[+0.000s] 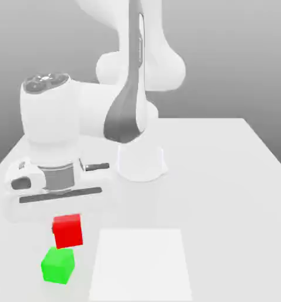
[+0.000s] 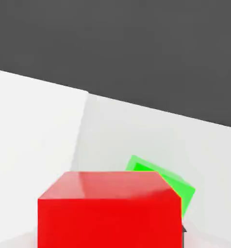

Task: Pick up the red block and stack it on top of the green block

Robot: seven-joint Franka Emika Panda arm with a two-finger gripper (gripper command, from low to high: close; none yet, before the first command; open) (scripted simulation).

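Note:
The red block (image 1: 67, 230) hangs just under the arm's white hand at the exterior view's left, slightly tilted. My gripper (image 1: 66, 219) is shut on it. In the hand view the red block (image 2: 107, 210) looms very close, with a dark sliver of a fingertip (image 2: 183, 228) against its side. The green block (image 1: 58, 265) rests on the white table (image 1: 225, 177) just in front of and below the red block, their edges overlapping in the exterior view. In the hand view the green block (image 2: 178, 186) looks much smaller and lies partly hidden beyond the red one.
A flat white rectangular patch (image 1: 140, 262) lies on the table to the exterior view's right of the blocks. The arm's round base (image 1: 141, 162) stands mid-table behind them, and the bent arm hangs over the left half.

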